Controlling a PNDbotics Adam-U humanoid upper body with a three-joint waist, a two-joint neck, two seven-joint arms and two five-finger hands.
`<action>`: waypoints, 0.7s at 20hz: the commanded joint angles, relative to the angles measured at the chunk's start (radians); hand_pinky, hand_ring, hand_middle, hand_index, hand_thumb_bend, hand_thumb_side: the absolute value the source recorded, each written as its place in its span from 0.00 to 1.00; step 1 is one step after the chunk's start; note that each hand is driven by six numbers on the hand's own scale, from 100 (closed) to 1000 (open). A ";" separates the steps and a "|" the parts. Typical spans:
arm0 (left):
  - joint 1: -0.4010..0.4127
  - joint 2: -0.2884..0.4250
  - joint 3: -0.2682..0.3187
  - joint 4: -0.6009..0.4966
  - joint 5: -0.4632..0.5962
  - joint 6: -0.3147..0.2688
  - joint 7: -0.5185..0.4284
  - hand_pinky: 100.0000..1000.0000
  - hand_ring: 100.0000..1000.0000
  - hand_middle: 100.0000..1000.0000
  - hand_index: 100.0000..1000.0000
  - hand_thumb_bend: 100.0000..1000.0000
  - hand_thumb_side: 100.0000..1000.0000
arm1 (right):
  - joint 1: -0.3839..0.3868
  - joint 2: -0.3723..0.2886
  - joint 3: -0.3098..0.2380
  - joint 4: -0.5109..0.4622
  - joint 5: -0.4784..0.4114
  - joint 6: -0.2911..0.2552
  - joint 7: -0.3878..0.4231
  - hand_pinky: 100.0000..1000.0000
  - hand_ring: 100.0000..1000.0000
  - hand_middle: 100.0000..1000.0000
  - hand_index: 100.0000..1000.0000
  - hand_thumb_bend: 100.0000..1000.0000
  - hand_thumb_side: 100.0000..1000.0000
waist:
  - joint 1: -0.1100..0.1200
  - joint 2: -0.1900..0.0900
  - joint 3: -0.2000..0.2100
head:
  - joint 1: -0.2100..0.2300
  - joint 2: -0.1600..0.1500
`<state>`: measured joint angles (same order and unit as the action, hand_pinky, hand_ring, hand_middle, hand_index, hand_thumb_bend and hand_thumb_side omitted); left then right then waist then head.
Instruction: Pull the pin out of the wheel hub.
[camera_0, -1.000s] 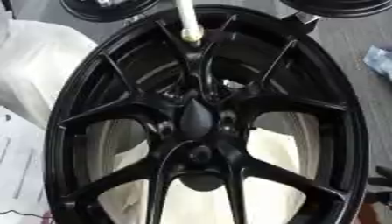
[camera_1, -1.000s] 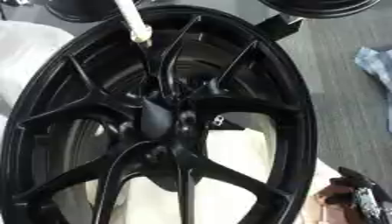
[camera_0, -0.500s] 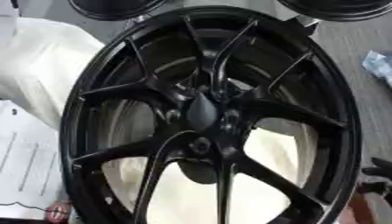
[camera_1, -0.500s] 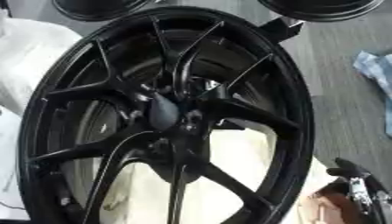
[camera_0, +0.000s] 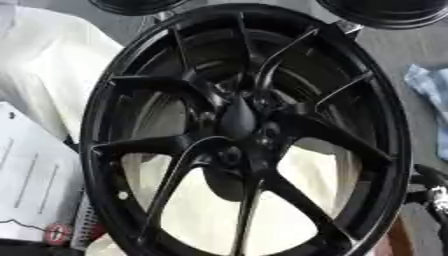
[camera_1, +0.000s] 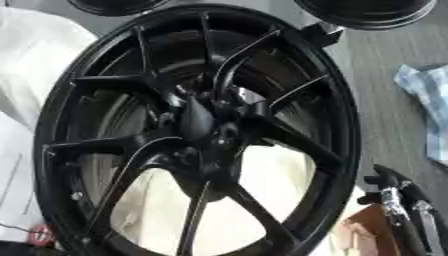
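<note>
At the far left, a white cloth (camera_0: 48, 65) is seen draped over the surface, and below it a white printed sheet (camera_0: 31, 190) lies flat, with a small red and white round item (camera_0: 58, 233) at its lower edge. Just beside the sheet, the wire spiral binding of a notebook is visible against the rim of the wheel.

The middle of both views is filled by a black alloy wheel (camera_0: 245, 130), shown tilted, with thin forked spokes running from the rim to the centre. The wheel hub (camera_1: 199, 122) is found at the middle of the wheel, where a dark domed cap is surrounded by bolt holes. A small pale glint (camera_1: 238, 91) is noticed just above and right of the cap, but whether this is the pin cannot be told; no pin can be clearly made out in the hub. Pale cream material (camera_0: 206, 210) is seen through the lower spoke openings.

Beyond the top of the wheel, parts of two further black wheels (camera_1: 367, 12) are seen on the grey floor. At the right edge, a blue and white checked cloth (camera_1: 429, 100) lies well apart from the wheel.

In the lower right corner, the right hand (camera_1: 398, 200) is shown, black with silver parts, near the rim but not touching it; whether its fingers are straight or curled cannot be told. The left hand is not seen in either view.
</note>
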<state>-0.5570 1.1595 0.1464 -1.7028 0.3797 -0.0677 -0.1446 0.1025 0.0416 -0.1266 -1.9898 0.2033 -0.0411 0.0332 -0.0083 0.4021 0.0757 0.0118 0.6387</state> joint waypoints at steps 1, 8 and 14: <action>0.072 0.028 0.059 0.009 -0.036 -0.002 0.063 0.63 0.48 0.18 0.28 0.00 0.42 | 0.010 -0.003 -0.016 -0.010 -0.018 -0.022 -0.009 0.72 0.47 0.62 0.79 0.00 0.69 | -0.002 -0.030 0.007 | -0.021 0.012; 0.336 -0.169 0.067 -0.151 -0.248 0.049 0.240 0.64 0.48 0.19 0.30 0.00 0.39 | 0.007 0.007 -0.041 -0.010 -0.053 -0.044 -0.024 0.72 0.47 0.62 0.79 0.00 0.66 | -0.025 -0.041 0.004 | -0.028 0.011; 0.451 -0.309 0.058 -0.181 -0.393 0.142 0.346 0.64 0.48 0.19 0.29 0.00 0.36 | 0.012 0.022 -0.051 -0.010 -0.064 -0.054 -0.024 0.72 0.47 0.62 0.79 0.00 0.65 | -0.039 -0.042 -0.007 | -0.025 -0.002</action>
<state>-0.1058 0.8494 0.1944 -1.8722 0.0103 0.0599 0.1784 0.1119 0.0608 -0.1700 -1.9897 0.1465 -0.0892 0.0111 -0.0526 0.3862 0.0673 -0.0132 0.6479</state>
